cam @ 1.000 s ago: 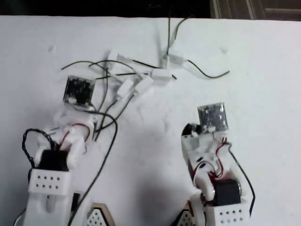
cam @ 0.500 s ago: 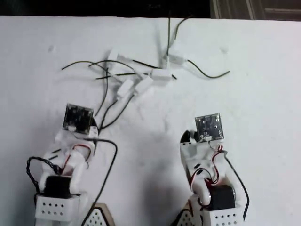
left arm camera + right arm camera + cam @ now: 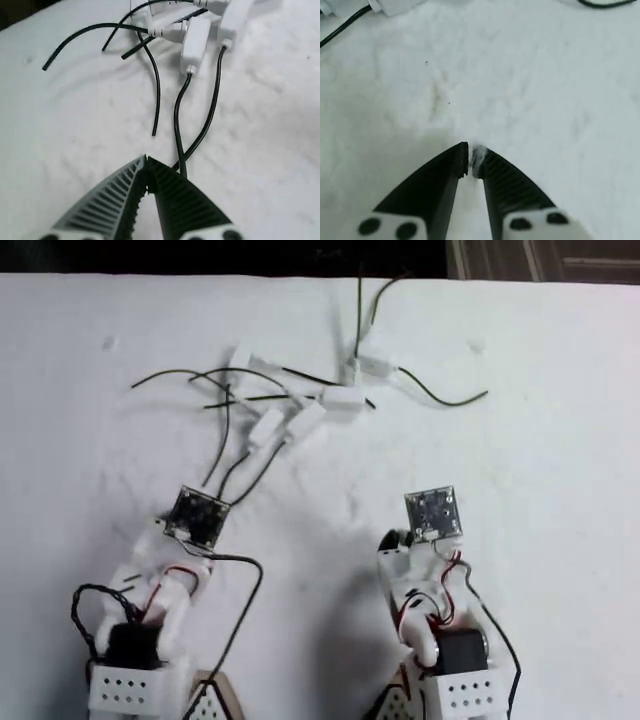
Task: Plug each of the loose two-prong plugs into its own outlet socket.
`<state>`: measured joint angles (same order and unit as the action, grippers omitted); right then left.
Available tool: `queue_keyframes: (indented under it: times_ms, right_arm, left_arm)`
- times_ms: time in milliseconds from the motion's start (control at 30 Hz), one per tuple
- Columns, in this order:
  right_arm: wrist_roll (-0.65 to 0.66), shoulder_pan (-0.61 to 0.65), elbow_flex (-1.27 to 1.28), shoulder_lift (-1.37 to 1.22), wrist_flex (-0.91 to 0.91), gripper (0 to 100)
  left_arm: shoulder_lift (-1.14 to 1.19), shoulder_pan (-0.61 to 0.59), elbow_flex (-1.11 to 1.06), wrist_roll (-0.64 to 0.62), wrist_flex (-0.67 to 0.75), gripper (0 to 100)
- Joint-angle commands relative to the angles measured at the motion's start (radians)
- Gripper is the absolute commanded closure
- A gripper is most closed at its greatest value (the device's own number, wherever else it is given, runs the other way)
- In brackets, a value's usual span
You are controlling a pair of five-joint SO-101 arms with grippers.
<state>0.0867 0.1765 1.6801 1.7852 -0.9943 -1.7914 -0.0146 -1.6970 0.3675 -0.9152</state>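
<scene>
Plugs [image 3: 196,42] lie beyond left pincer [image 3: 146,161].

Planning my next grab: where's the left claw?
Left wrist view: the left claw, shut, is over the table's near left side, tips beside a black cable running to a white connector.

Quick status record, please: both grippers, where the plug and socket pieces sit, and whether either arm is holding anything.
Left gripper: shut, empty, low over the table
Right gripper: shut, empty, over bare surface
Task pieces: white plastic connector pieces with black wires, bunched at the far middle of the white table
Nearest to left gripper: white oblong connector; its black wire runs up beside the gripper's tip
Mated pairs: cannot tell
</scene>
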Motion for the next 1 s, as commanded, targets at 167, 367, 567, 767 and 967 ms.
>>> queue_keyframes:
  times_ms: [167,367,567,767,967]
  right_arm:
    - [-0.002,0.005,0.012,-0.004,-0.088,98.1]
    - [-0.008,0.007,0.012,0.002,-0.179,98.1]
    - [-0.006,0.005,0.012,0.002,-0.182,98.1]
    - [-0.009,-0.002,0.012,-0.005,-0.196,98.1]
    - [-0.006,-0.002,0.012,0.005,-0.271,98.1]
  left_arm:
    - [-0.01,-0.005,0.003,-0.083,-0.133,98]
    - [-0.01,-0.004,0.003,-0.075,-0.176,98]
    - [-0.008,-0.005,0.003,-0.08,-0.221,98]
    - [-0.008,-0.005,0.003,-0.075,-0.359,98]
    - [-0.008,-0.005,0.003,-0.075,-0.358,98]
